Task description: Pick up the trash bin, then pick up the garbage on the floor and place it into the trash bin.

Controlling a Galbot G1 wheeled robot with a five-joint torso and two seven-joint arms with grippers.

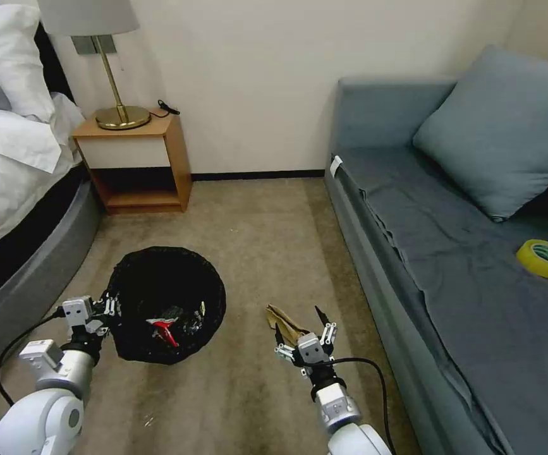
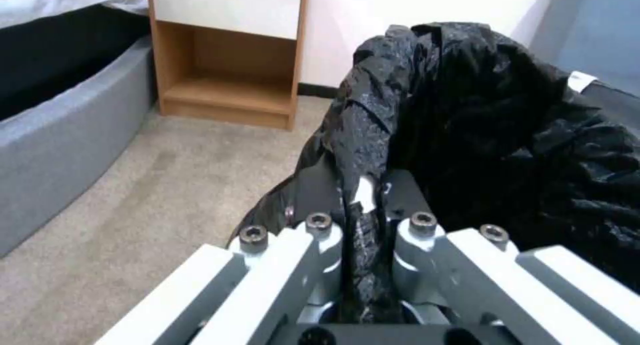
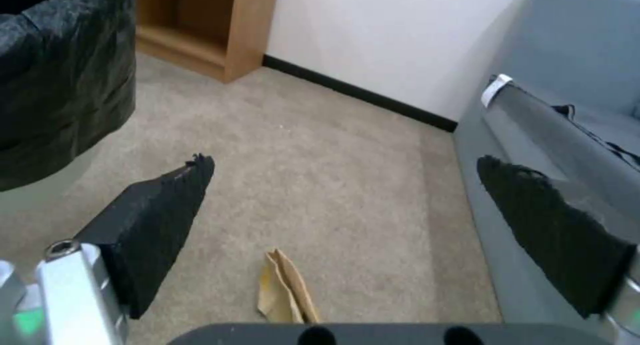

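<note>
The left gripper (image 2: 363, 195) was clamped on the trash bin (image 1: 166, 303) rim; the head view revealed litter inside. The right gripper (image 3: 347, 205) hung spread over the tan paper (image 3: 285, 295).

one trash bin (image 1: 166, 303) lined in black, one crumpled tan paper (image 1: 284, 321) on the carpet, one red-and-white packet (image 1: 164, 328) inside the bin (other litter there is too dark to count), one yellow tape roll (image 1: 544, 258), one lamp (image 1: 106, 60), one nightstand (image 1: 136, 161), two grippers.

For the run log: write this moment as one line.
left pincer: shut on trash bin rim | right pincer: open above tan paper
</note>
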